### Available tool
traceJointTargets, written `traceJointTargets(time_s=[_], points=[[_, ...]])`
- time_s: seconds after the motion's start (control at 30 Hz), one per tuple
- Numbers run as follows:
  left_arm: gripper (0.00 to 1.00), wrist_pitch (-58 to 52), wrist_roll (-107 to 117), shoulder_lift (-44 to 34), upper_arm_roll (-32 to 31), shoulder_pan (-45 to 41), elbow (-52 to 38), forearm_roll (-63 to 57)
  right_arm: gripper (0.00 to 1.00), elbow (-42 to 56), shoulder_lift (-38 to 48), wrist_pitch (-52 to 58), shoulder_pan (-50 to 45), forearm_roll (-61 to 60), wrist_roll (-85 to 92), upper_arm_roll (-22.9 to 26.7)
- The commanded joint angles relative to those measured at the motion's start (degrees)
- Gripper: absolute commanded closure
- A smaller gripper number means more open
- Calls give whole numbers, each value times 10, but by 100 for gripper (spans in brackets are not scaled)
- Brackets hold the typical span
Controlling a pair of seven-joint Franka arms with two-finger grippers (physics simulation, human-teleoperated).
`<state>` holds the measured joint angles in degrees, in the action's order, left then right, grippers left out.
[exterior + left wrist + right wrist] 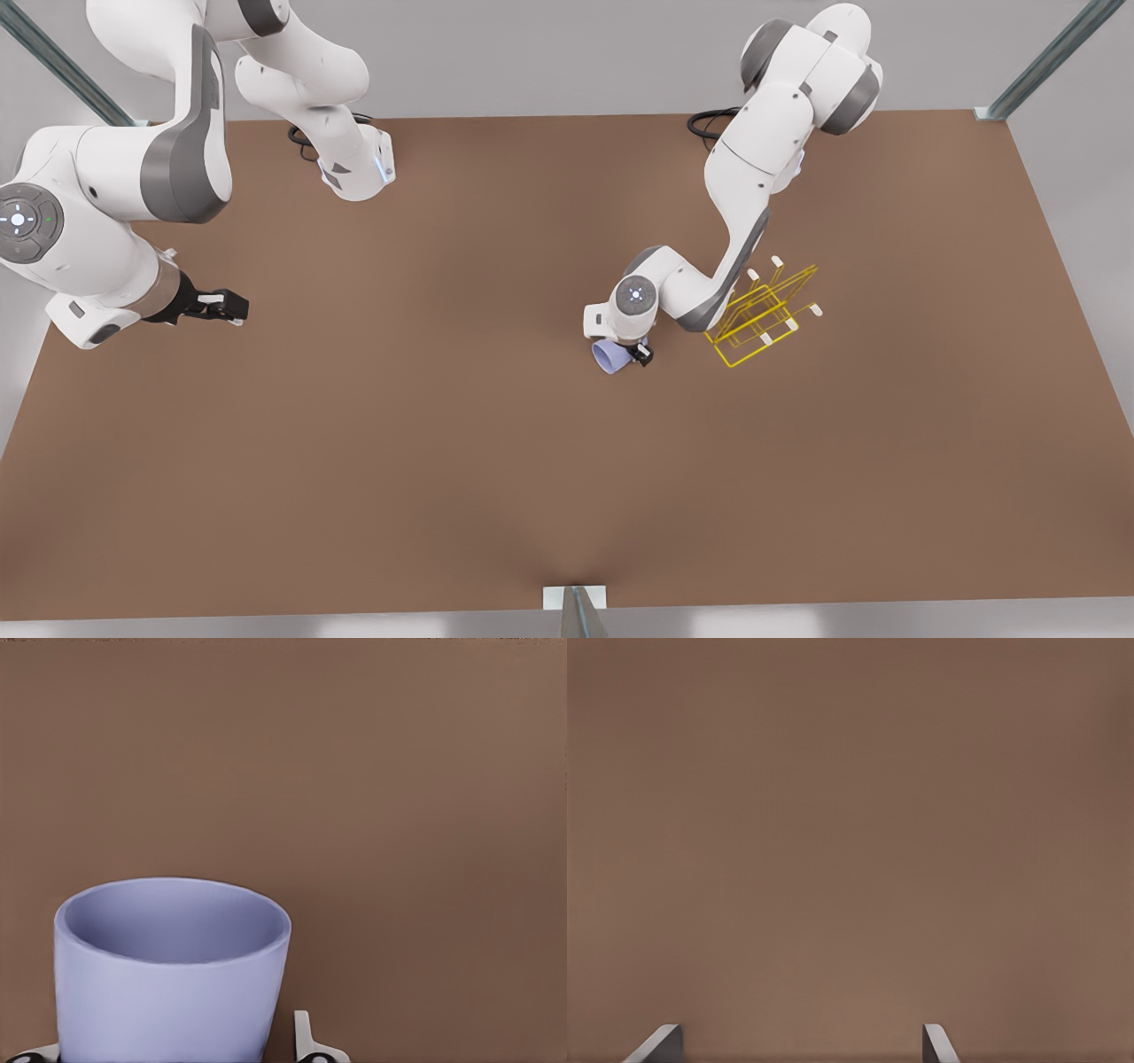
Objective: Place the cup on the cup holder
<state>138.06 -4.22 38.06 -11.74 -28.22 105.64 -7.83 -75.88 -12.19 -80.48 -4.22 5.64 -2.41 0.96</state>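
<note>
One cup [610,356] sits between the fingers of the left gripper [631,353], gripped near the middle of the surface [443,443]; its base is cut off in the left wrist view, and the wrist hides part of it from the front. One cup holder [760,315] stands just beside (partly behind the arm). The right gripper [221,306] waits by the front view's left edge, fingers spread apart

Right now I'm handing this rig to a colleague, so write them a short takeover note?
Left gripper: jaws shut on the cup, held sideways just off the cup holder toward the front view's left.
Right gripper: jaws open, waiting over the table at the front view's left.
Done: the cup is grasped.
Left: carry it to the cup holder, set it on a prong, release.
</note>
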Motion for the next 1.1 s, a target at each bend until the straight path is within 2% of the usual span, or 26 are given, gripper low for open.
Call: traceJointTargets(time_s=[0.0,0.03,0.07,0.27,0.33,0.37,0.5,0.6,0.7,0.83,0.97,1.07], points=[[10,3,8,0,0,0,-1,0,0,0,1,1,0,0,-11,0],[21,3,8,0,0,0,-3,0,0,0,1,1,0,0,-11,0],[24,3,8,0,0,0,-3,0,0,0,1,0,0,0,-11,0],[24,-31,-47,-8,1,0,-30,-3,0,0,0,0,0,0,-11,0],[24,-217,-126,-11,1,-1,-133,-18,0,0,0,0,0,0,-11,0],[24,-320,-161,-9,1,-2,-175,-77,0,0,0,1,-1,0,-11,0],[24,-595,-355,-10,0,-61,-261,-386,0,0,0,0,-1,0,-11,0],[23,-725,-483,-5,1,-126,-260,-585,0,0,0,1,0,0,-11,0],[23,-793,-518,16,1,-138,-237,-750,0,0,0,0,0,0,-11,0],[23,-862,-531,90,13,-136,-235,-922,0,0,0,0,0,0,-11,0],[23,-891,-555,97,23,-135,-231,-936,0,0,0,0,0,0,-11,0],[23,-930,-520,53,21,-139,-147,-862,0,0,0,0,0,0,-11,0]])
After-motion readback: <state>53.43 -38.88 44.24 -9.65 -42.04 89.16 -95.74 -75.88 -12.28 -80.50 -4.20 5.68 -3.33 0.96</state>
